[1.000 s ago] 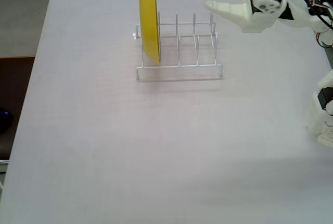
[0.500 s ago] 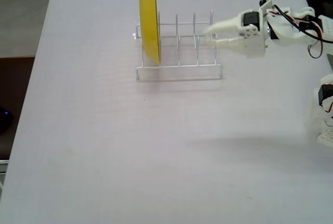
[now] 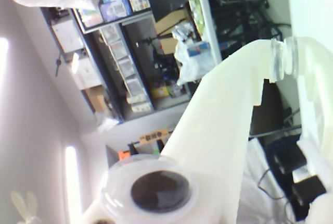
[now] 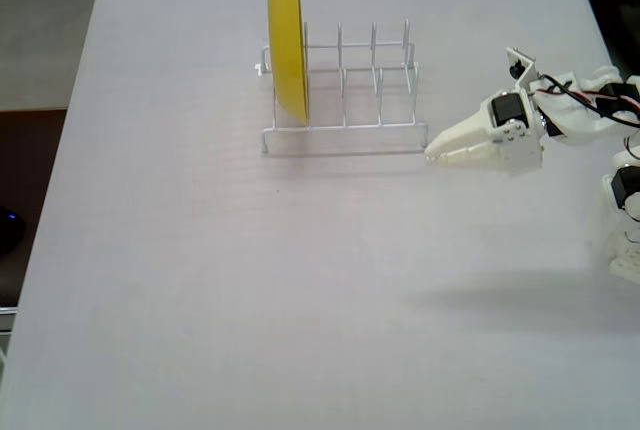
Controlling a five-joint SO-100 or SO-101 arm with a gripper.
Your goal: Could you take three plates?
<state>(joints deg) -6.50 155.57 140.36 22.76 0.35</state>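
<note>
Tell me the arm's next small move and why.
Probably draw the gripper rightward in the fixed view, off the rack. It looks shut and empty at the rack's end, and the rack holds only a yellow plate; the table shows no other.

Looks like a lab or workshop: grey rack of small clear storage drawers (image 3: pixel 124 62), brown cardboard boxes (image 3: pixel 169 26), black cables (image 3: pixel 270 179).
</note>
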